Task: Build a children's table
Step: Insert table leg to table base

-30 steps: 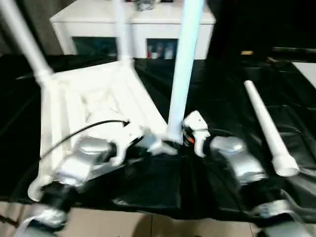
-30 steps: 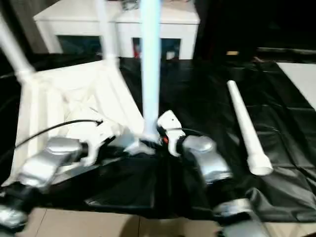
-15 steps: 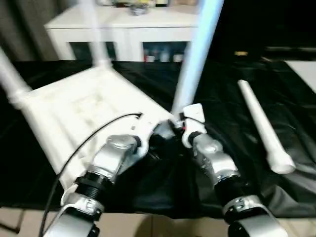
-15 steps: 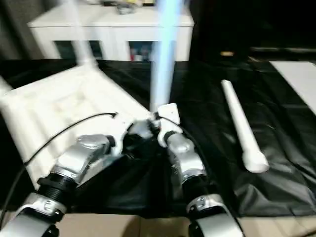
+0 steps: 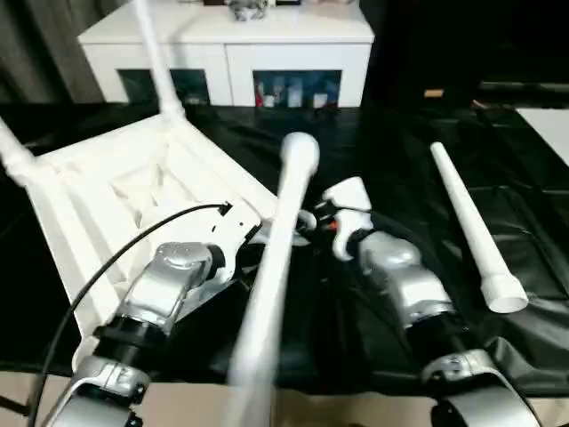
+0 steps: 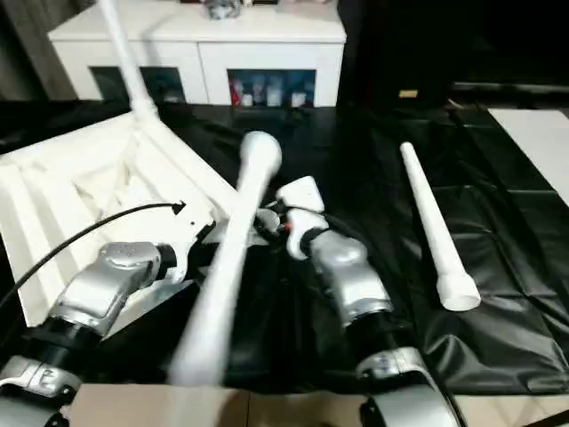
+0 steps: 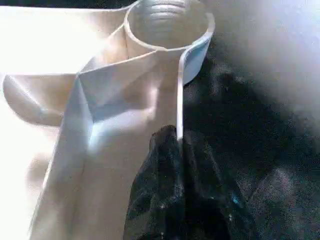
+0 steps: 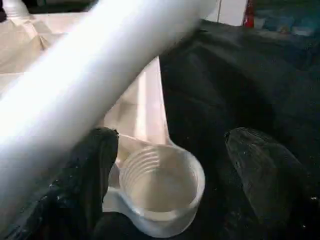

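Your main risk is the long tapered white tube leg (image 5: 271,276) slanting loose across the middle of the scene, toward the camera: neither gripper holds it, so I judge it is toppling and could strike your forearms, roll off the near edge of the large black-covered work table (image 5: 373,142), or knock the white plastic rectangular top (image 5: 133,191) out of line. That top lies upside down, ribbed underside up, on the left half of the work table, with two more tube legs (image 5: 153,58) standing in its far corners. The near rounded corner socket (image 8: 161,186) is an open threaded cup with nothing in it, so the leg is not seated there. Your left gripper (image 7: 177,165) has its black fingers pressed together on the thin side wall of the top just beside that socket; if the leg hits, that pinch may slip. Your right gripper (image 8: 167,170) is spread wide around the empty socket, one finger on each side, gripping nothing. A fourth tapered white tube leg (image 5: 467,227) lies flat on the black cover to the right, well apart from the top. The white cabinet with glass doors (image 5: 231,44) stands beyond the work table.
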Robot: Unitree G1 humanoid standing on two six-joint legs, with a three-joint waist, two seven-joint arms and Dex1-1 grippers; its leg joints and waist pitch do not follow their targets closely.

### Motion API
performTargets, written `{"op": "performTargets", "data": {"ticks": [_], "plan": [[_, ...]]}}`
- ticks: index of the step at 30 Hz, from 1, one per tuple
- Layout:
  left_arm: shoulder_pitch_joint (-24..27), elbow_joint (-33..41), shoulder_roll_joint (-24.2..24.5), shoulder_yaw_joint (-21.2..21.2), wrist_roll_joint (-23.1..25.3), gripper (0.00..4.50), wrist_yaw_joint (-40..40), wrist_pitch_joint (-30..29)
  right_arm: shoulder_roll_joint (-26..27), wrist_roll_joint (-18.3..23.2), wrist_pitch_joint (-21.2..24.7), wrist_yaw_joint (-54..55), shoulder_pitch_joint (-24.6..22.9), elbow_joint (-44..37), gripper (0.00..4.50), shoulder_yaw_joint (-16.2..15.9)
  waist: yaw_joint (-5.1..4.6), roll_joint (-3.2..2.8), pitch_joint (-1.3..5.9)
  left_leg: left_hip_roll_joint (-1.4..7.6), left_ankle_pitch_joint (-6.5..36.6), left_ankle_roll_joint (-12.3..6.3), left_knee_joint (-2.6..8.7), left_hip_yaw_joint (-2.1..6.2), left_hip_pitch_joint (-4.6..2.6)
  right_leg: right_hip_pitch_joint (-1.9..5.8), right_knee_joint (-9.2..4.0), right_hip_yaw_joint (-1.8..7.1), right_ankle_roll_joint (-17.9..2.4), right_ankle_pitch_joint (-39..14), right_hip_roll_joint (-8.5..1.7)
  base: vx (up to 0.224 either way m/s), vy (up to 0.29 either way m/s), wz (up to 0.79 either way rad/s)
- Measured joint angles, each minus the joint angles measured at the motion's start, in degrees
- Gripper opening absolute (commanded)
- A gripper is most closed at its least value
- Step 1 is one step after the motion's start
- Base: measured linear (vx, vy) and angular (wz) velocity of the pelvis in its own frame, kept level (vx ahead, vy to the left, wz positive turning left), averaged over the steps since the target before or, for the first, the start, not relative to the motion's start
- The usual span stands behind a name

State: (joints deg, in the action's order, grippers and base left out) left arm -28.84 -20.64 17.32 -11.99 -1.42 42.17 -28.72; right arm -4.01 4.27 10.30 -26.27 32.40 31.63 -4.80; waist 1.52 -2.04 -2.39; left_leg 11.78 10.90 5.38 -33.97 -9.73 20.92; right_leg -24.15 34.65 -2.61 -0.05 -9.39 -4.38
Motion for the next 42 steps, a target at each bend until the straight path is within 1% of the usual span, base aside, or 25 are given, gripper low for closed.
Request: {"op": "performTargets", "data": {"ticks": [2, 4, 6, 7, 8, 10, 15, 18, 21, 24, 27, 28, 30, 31, 32, 33, 35, 36, 38, 40, 42], "plan": [[0.0, 0.0, -0.3, -0.1, 0.0, 0.00, -0.3, 0.0, 0.0, -0.4, 2.3, 3.9, -0.5, 0.3, 3.84, 0.5, 0.32, 0.02, 0.00, 0.00, 0.0, 0.00, 0.01, 0.00, -0.01, 0.01, 0.00, 0.01, 0.0, 0.0, 0.00, 0.000, 0.000, 0.00], [0.0, -0.1, -0.5, -0.1, 0.2, 0.00, -0.7, 0.3, 0.1, -0.2, 5.6, 8.9, -1.2, 1.3, 3.84, 3.3, 0.36, 0.01, 0.00, -0.03, 0.0, 0.01, 0.01, -0.03, -0.01, 0.01, -0.02, 0.07, 0.0, 0.0, 0.00, 0.000, 0.000, 0.00], [0.0, -0.4, -0.8, -0.1, 0.4, 0.00, -1.5, 0.6, 0.4, 1.0, 7.5, 12.0, -1.5, 1.5, 3.84, 6.7, 0.25, -0.06, 0.02, -0.03, 0.0, 0.00, 0.01, -0.06, -0.10, 0.06, -0.02, 0.11, 0.0, 0.0, -0.01, 0.000, 0.000, 0.00], [0.0, -0.5, -0.9, -0.1, 0.5, 0.00, -2.0, 0.8, 0.4, 1.3, 8.2, 13.3, -1.5, 1.6, 3.84, 7.9, 0.20, -0.09, 0.01, -0.03, 0.0, 0.01, 0.01, -0.06, -0.12, 0.06, -0.01, 0.11, 0.0, 0.0, 0.00, 0.000, 0.000, 0.00], [0.0, -0.5, -1.0, -0.1, 0.5, 0.00, -2.5, 1.0, 0.6, 2.2, 8.5, 14.9, -1.6, 1.8, 3.84, 9.6, 0.20, -0.18, -0.03, -0.02, 0.0, 0.02, 0.01, -0.05, -0.13, 0.06, -0.02, 0.09, 0.0, 0.0, 0.00, 0.000, 0.000, 0.00], [0.1, -0.6, -1.1, -0.1, 0.5, 0.00, -3.1, 1.6, 0.4, 3.1, 9.2, 17.6, -1.9, 2.3, 3.84, 12.3, 0.09, -0.54, -0.20, -0.03, 0.0, 0.03, 0.01, -0.05, -0.13, 0.05, -0.03, 0.12, 0.0, 0.0, 0.00, 0.000, 0.000, 0.00], [0.2, -1.6, -0.7, -0.1, 0.7, 0.00, -3.0, 4.6, -1.2, 3.4, 9.2, 18.6, -2.6, 2.1, 3.84, 13.3, 0.08, -1.29, -0.41, -0.02, 0.0, 0.03, 0.06, -0.06, -0.06, -0.01, -0.01, 0.04, 0.0, 0.0, 0.01, 0.000, 0.000, 0.00], [0.3, -2.3, -0.2, -0.2, 1.3, 0.00, -2.9, 6.6, -1.5, 3.3, 9.3, 19.8, -2.6, 0.7, 3.84, 13.5, 0.13, -1.45, -0.49, -0.01, 0.0, 0.04, 0.08, -0.03, -0.03, -0.06, 0.00, 0.02, 0.0, 0.0, 0.04, 0.000, 0.000, 0.00], [0.3, -2.7, 0.2, -0.2, 1.5, 0.00, -2.9, 7.6, -2.5, 3.3, 9.7, 20.1, -2.3, -1.1, 3.84, 13.9, 0.19, -1.48, -0.51, -0.02, 0.0, 0.05, 0.07, -0.04, -0.02, -0.06, 0.00, 0.04, 0.0, 0.0, 0.03, 0.000, 0.000, 0.00], [0.3, -2.9, 0.4, -0.2, 1.7, 0.00, -3.0, 8.2, -5.1, 2.8, 10.4, 19.4, -2.1, -4.8, 3.84, 13.8, 0.24, -1.51, -0.52, -0.02, 0.0, 0.05, 0.07, -0.05, 0.00, -0.06, -0.02, 0.05, 0.0, 0.0, 0.02, 0.000, 0.000, 0.00], [0.4, -3.0, 0.6, -0.2, 1.7, 0.00, -3.0, 8.7, -7.6, 2.3, 10.4, 19.1, -0.7, -6.5, 3.84, 14.0, 0.18, -1.57, -0.53, -0.02, 0.0, 0.04, 0.07, -0.06, -0.01, -0.09, 0.01, 0.04, 0.0, 0.0, 0.04, 0.000, 0.000, 0.00], [0.4, -3.1, 0.7, -0.2, 1.7, 0.00, -3.0, 8.8, -8.0, 2.3, 10.4, 19.1, -0.4, -6.9, 4.14, 14.2, 0.17, -1.57, -0.53, -0.01, 0.0, 0.05, 0.07, -0.06, -0.02, -0.09, 0.02, 0.04, 0.0, 0.0, 0.06, 0.000, 0.000, 0.00], [0.5, -3.2, 0.8, -0.2, 1.7, 0.00, -2.8, 9.2, -8.2, 2.3, 10.7, 18.2, -0.1, -7.3, 4.21, 14.3, 0.15, -1.59, -0.52, -0.01, 0.0, 0.05, 0.07, -0.05, -0.03, -0.10, 0.04, 0.04, 0.0, 0.0, 0.07, 0.000, 0.000, 0.00], [0.5, -3.3, 1.2, -0.3, 1.7, 0.00, -2.3, 9.7, -8.6, 2.7, 12.2, 16.7, -0.1, -8.2, 4.33, 13.9, 0.09, -1.61, -0.53, -0.01, 0.0, 0.04, 0.07, -0.05, 0.00, -0.15, 0.06, 0.05, 0.0, 0.0, 0.08, 0.000, 0.000, 0.00], [0.7, -3.3, 1.7, -0.4, 1.7, 0.00, -1.5, 10.2, -8.9, 3.3, 14.3, 15.0, -0.1, -9.5, 4.33, 13.3, 0.10, -1.62, -0.54, -0.01, 0.0, 0.04, 0.07, -0.05, 0.02, -0.18, 0.07, 0.05, 0.0, 0.0, 0.08, 0.000, 0.000, 0.00], [1.0, -3.3, 2.4, -0.4, 1.6, 0.00, -0.6, 11.0, -9.7, 4.3, 16.8, 13.2, -0.1, -11.1, 4.43, 12.6, 0.19, -1.62, -0.53, -0.01, 0.0, 0.04, 0.07, -0.04, 0.02, -0.18, 0.07, 0.04, 0.0, 0.0, 0.08, 0.000, 0.000, 0.00], [1.6, -3.0, 4.5, -1.4, 1.7, 0.00, 1.9, 13.1, -11.1, 6.8, 24.3, 9.3, -0.2, -15.6, 4.43, 10.7, 0.38, -1.62, -0.53, 0.01, 0.0, 0.04, 0.08, -0.02, 0.04, -0.18, 0.07, 0.03, 0.0, 0.0, 0.08, 0.000, 0.000, 0.00], [1.8, -3.0, 5.8, -1.9, 1.7, 0.00, 3.8, 14.5, -11.9, 8.8, 29.4, 7.0, -0.2, -18.8, 4.43, 9.2, 0.49, -1.61, -0.53, 0.02, 0.0, 0.04, 0.08, -0.01, 0.04, -0.18, 0.06, 0.03, 0.0, 0.0, 0.08, 0.000, 0.000, 0.00], [1.9, -3.0, 7.1, -2.9, 2.0, 0.00, 5.1, 16.7, -12.3, 11.7, 36.2, 5.0, -0.3, -23.1, 4.43, 7.6, 0.75, -1.51, -0.56, 0.01, 0.0, 0.04, 0.07, 0.00, 0.03, -0.18, 0.05, 0.04, 0.0, 0.0, 0.07, 0.000, 0.000, 0.00], [1.9, -3.4, 7.5, -3.8, 3.4, 0.00, 5.1, 19.3, -12.2, 13.4, 40.2, 3.9, -0.5, -25.6, 4.43, 5.8, 1.23, -1.37, -0.56, 0.01, 0.0, 0.05, 0.00, 0.00, -0.03, -0.17, 0.05, 0.04, 0.0, 0.0, 0.05, 0.000, 0.000, 0.00], [1.6, -4.5, 7.5, -4.1, 3.9, 0.00, 5.0, 21.3, -11.8, 13.7, 42.2, 3.6, -0.5, -26.5, 4.43, 5.3, 1.69, -1.36, -0.56, 0.01, -0.1, 0.13, -0.04, -0.05, -0.06, -0.17, 0.06, 0.12, 0.0, 0.0, 0.03, 0.000, 0.000, 0.00]]}}
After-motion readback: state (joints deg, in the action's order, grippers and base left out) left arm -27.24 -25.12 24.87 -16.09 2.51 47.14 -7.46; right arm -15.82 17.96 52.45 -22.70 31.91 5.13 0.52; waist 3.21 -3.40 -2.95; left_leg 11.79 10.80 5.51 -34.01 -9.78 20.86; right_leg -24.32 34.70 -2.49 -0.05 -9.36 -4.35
